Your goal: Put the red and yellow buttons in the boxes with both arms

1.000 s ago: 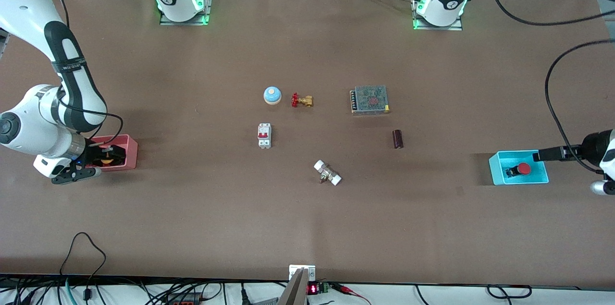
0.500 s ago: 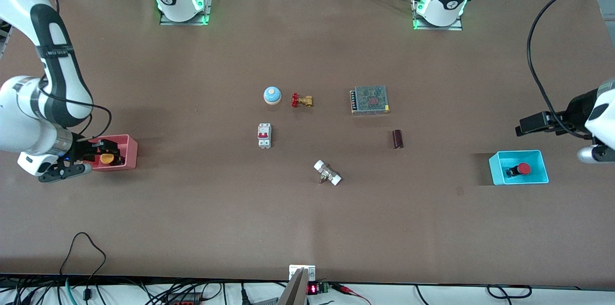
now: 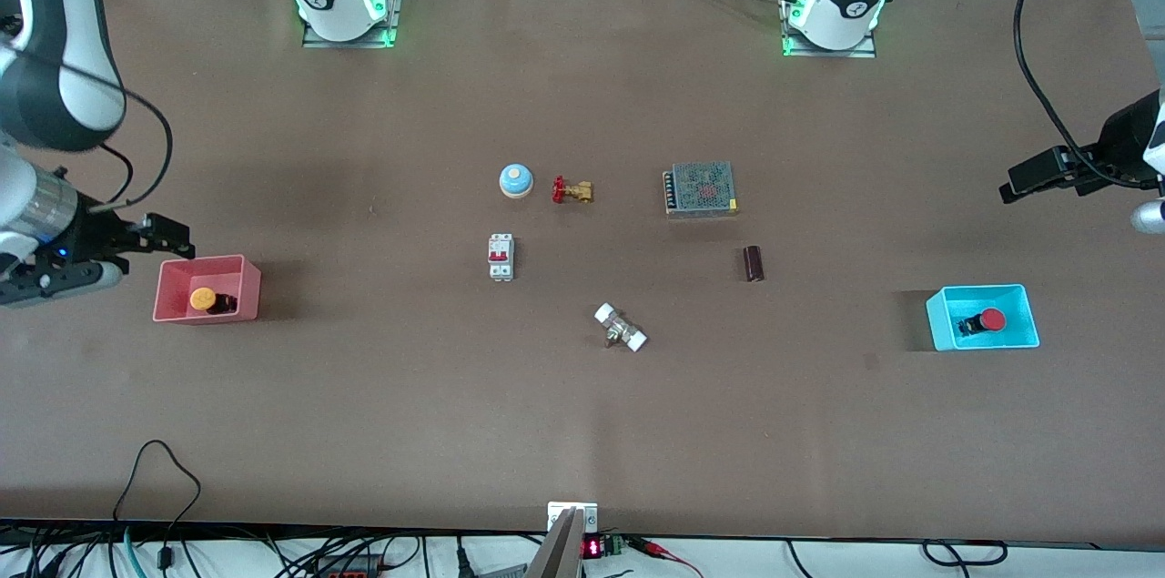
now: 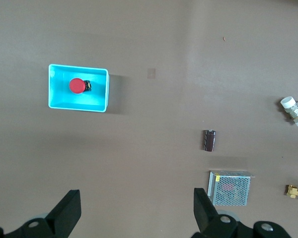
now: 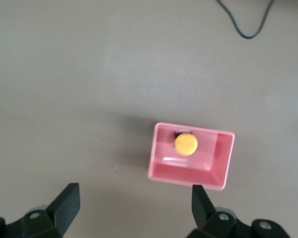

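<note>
Yellow button (image 3: 202,298) in pink box (image 3: 238,271), beneath right tool (image 3: 155,237)

A yellow-orange button (image 3: 201,297) on a black base sits in the pink-red box (image 3: 238,273); a red button (image 3: 992,319) sits in the cyan-blue box (image 3: 937,314). The table (image 3: 582,432) is plain brown. At the frame's centre are a blue-domed bell (image 3: 515,180) and a brass valve (image 3: 572,190) with a red handle.

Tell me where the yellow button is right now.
The yellow button sits inside the pink box at the right arm's end of the table, released; the right tool is open above the table beside the box.
</note>
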You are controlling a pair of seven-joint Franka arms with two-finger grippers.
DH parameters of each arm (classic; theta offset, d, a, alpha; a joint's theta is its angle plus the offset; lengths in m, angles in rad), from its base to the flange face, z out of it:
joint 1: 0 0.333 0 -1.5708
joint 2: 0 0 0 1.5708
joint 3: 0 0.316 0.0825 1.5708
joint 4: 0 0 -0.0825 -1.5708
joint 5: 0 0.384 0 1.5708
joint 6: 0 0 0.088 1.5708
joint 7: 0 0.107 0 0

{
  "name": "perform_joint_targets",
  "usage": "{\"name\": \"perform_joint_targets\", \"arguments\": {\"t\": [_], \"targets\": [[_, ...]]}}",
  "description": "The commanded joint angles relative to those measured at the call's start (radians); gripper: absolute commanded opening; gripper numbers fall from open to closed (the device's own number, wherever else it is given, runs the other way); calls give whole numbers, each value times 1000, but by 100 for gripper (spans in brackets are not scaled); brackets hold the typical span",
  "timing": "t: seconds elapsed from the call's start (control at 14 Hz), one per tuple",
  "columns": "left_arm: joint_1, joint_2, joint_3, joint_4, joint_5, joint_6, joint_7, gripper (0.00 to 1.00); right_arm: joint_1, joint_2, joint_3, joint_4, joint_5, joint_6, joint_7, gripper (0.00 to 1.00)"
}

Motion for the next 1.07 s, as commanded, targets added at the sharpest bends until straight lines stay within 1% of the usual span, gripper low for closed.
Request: {"name": "perform_joint_targets", "arguments": {"t": [0.0,0.14,0.21,0.29,0.36,0.43,0.5,0.57,1.0], "targets": [[0,-34,-11,-48,13,25,-7,100,22,-19,-3,137,7,-193,92,100],[3,-34,-9,-45,13,27,16,100,51,-33,-8,226,-14,-322,109,100],[2,-32,-8,-41,14,28,17,100,59,-62,-6,231,-40,-353,116,100],[0,-28,-9,-28,16,22,12,100,73,-93,-12,225,-45,-376,119,100],[2,-26,-8,-8,16,12,13,100,79,-105,-14,217,-36,-430,133,100],[2,-24,-5,9,16,11,17,100,109,-119,-14,195,-46,-426,165,100],[0,-24,-9,12,19,13,17,100,123,-127,-18,181,-45,-418,222,100],[-6,-24,-14,12,31,11,15,100,125,-130,-20,176,-45,-416,231,100],[-7,-37,-14,11,40,-30,20,100,111,-125,-18,177,-42,-415,212,100]]}}
